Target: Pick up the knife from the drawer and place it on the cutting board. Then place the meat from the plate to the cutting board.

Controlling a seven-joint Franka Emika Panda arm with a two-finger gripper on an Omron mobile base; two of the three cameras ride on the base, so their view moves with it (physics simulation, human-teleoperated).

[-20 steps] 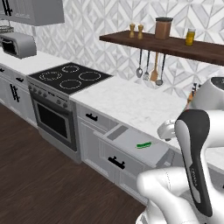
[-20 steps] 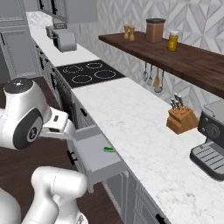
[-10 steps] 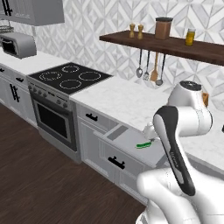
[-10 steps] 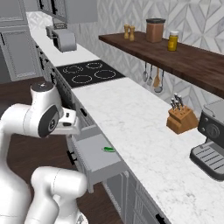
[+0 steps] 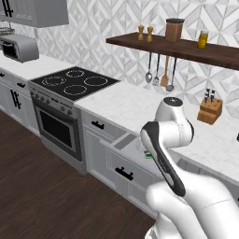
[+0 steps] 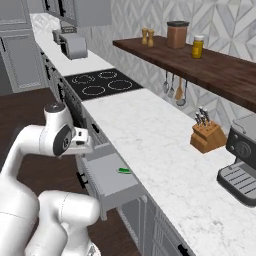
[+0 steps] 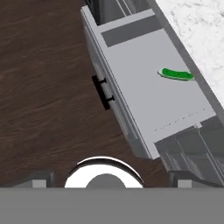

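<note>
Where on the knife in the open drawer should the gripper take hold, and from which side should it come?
Probably the green handle of the knife, from straight above: it lies flat on the floor of the open drawer, so closing across its narrow width looks easiest.

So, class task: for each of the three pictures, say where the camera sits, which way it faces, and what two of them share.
Left base view: behind the arm's left, facing the stove; arm at lower right.
Right base view: behind its right, along the counter; arm at lower left.
Hand view: on the hand, down into the drawer.
Shared: the knife.
</note>
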